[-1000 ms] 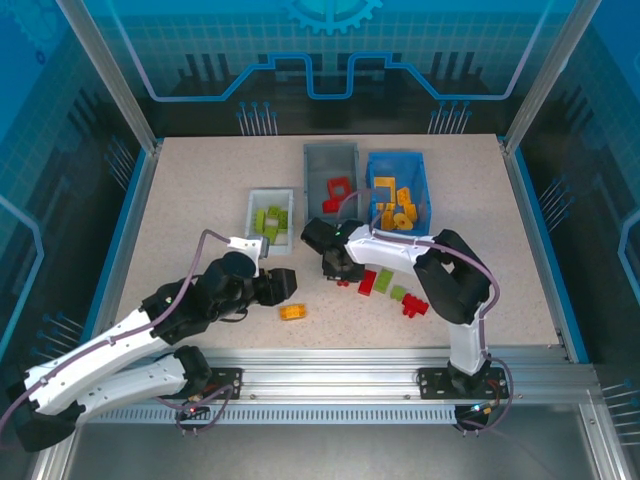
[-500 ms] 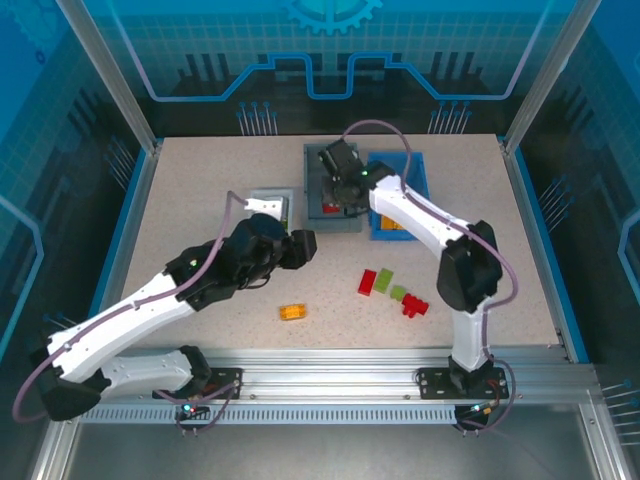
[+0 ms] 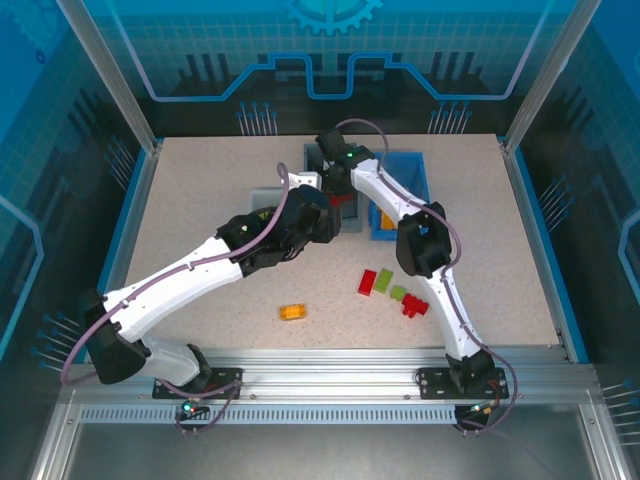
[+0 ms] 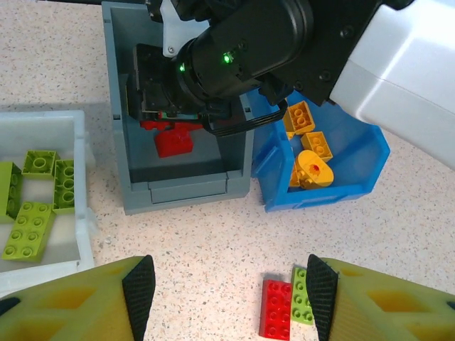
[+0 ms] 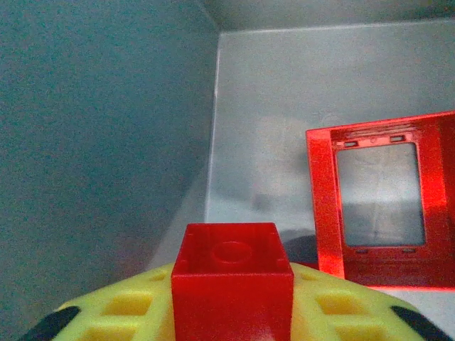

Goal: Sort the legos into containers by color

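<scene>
Here, right end effector (image 5: 232, 307) grips a red brick (image 5: 232, 273) inside the grey bin (image 5: 106, 142), red frame (image 5: 323, 206) just ahead; left end effector (image 4: 227, 293) spread wide.

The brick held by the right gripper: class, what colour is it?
The brick is red, seen best in the right wrist view.

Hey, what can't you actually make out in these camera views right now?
Top view: the left arm covers most of the white bin; the right arm hides much inside the grey bin.
Right wrist view: the red brick is cut by the bottom edge; whether the jaws clamp it is unclear.
</scene>
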`<state>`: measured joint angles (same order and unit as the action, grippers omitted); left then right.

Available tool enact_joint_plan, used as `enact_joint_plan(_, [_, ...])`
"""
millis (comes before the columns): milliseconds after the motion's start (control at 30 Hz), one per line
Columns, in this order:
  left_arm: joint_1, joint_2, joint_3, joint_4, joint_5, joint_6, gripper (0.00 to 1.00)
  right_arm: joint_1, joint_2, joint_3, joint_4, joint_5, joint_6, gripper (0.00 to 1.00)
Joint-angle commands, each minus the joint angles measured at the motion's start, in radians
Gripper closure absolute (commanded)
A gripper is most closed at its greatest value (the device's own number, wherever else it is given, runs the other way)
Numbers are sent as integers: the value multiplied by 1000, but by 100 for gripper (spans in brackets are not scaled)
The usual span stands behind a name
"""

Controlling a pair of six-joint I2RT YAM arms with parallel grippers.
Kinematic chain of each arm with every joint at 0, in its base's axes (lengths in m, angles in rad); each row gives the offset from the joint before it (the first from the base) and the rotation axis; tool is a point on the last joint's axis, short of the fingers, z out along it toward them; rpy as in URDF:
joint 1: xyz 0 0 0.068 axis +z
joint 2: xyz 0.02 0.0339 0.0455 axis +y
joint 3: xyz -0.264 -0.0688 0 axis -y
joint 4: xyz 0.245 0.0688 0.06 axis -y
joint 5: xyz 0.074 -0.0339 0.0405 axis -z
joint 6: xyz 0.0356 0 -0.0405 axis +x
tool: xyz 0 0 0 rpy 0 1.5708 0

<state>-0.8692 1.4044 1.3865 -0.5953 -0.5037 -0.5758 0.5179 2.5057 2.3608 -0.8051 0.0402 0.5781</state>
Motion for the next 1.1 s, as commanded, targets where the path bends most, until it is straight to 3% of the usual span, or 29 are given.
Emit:
enact_joint_plan(0, [7,-14,12,4,4,17,38,-4,-13,30,-62,-17,8,54])
enact_joint_plan(100, [7,-28,-4,-4,12,16,38,-1,-83,-20,-33,4,6,46])
enact_joint_plan(500, [8,-145,-127,-128,34,-90,39,41,-417,-175,7,117,-43,49])
enact_joint_plan(833, [9,-230,-245,-142,174,-102,38,126,-909,-665,156,210,-80,49])
enact_joint_plan(1067, [-6,-157,-290,-18,340,-73,37,191,-1245,-981,21,289,27,48])
